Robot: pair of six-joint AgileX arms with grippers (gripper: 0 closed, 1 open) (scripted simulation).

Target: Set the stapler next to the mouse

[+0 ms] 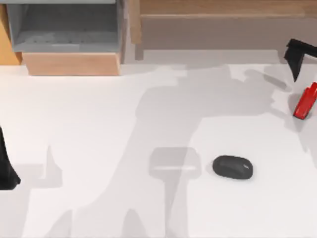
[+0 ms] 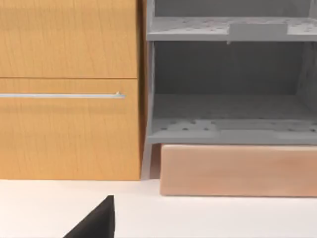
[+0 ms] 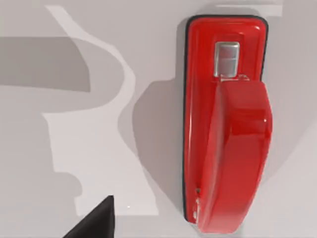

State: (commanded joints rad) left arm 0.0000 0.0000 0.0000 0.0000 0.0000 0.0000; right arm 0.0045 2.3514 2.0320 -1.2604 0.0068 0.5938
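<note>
The bright red stapler lies flat on the white table at the far right edge, slightly tilted. In the right wrist view the stapler is seen from straight above, with nothing touching it. My right gripper hangs just behind the stapler, near the back right of the table, and holds nothing. The dark oval mouse rests right of centre toward the front, well apart from the stapler. My left gripper stays parked at the left edge.
A grey open shelf unit on a pale wooden base stands at the back left, beside an orange wooden cabinet. A long wooden piece runs along the back. White table spreads between the arms.
</note>
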